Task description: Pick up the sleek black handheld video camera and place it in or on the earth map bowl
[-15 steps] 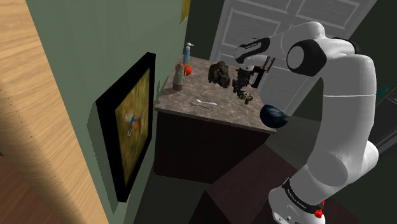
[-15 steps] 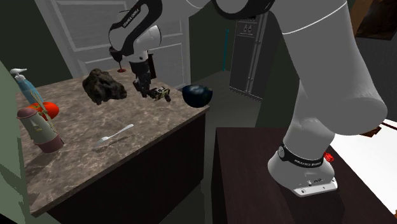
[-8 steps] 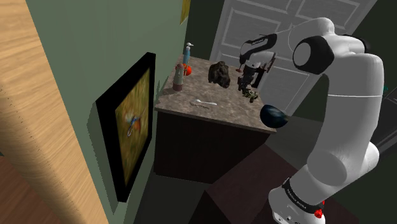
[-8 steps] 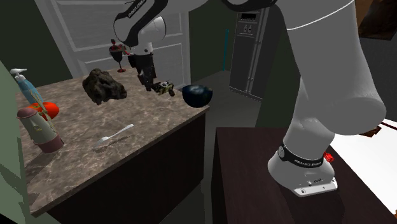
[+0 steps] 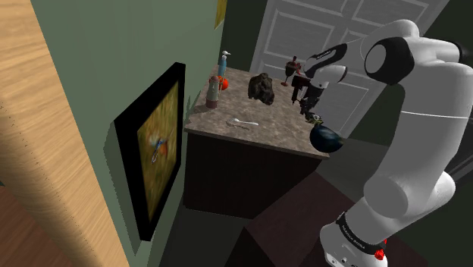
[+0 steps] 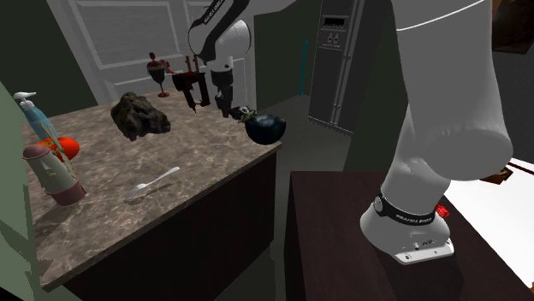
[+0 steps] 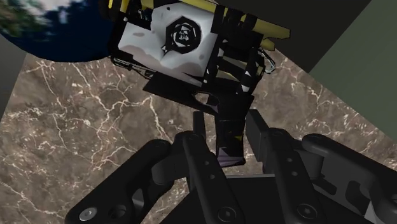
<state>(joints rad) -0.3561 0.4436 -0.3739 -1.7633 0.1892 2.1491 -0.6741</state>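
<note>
Shoulder view first: the gripper [image 5: 307, 105] is over the far corner of the marble counter [image 5: 265, 129], fingers pointing down. The video camera [image 5: 312, 118] hangs at the fingertips, just above and beside the rim of the bowl [image 5: 327, 137], which sits right at the counter's edge on this view's right. Can't tell if the two touch, and it's too small here to say which way it points. A dark rock [image 5: 262, 87] and a white spoon [image 5: 244, 123] sit further toward this view's left.

Second exterior view: the gripper [image 6: 226, 108] has the video camera [image 6: 243, 113] lifted off the counter [image 6: 171, 205]. It sticks out from the fingertips toward the bowl [image 6: 265, 128], long axis roughly level, tipped slightly down at the bowl end. The rock [image 6: 141, 115] and a goblet [image 6: 157, 73] are well off to this view's left.

Wrist view: the gripper [image 7: 226, 130] has its fingers [image 7: 203, 172] clamped on a narrow black part of the video camera [image 7: 184, 44]. The body sits past the fingertips, a pale face with a dark hexagonal knob turned back at the hand and yellow trim on the far edge. The dark blue bowl [image 7: 51, 32] is just beyond it.
</note>
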